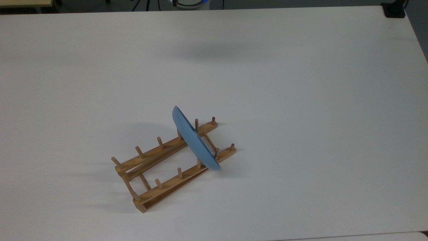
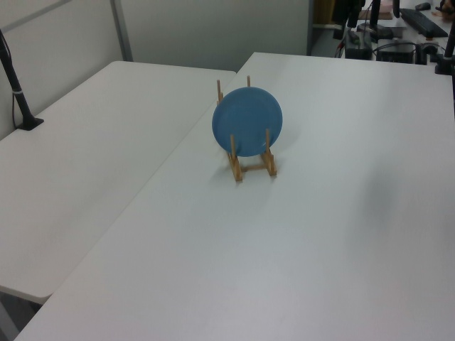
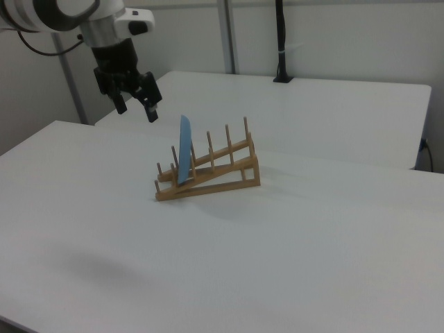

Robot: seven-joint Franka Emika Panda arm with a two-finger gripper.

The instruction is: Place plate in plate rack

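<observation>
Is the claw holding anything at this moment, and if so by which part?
Nothing is held. The claw hangs open and empty above the table, apart from the round light-blue plate, which stands on edge between pegs of the light-brown wooden plate rack.

I log a white table (image 3: 277,263) spreading below the gripper (image 3: 136,109). A second white table (image 3: 333,104) sits edge to edge with it, beyond the gripper toward the right view's right. A black pole (image 3: 280,41) stands upright on that second table, well apart from the gripper. A pale partition wall (image 3: 361,35) runs behind.
</observation>
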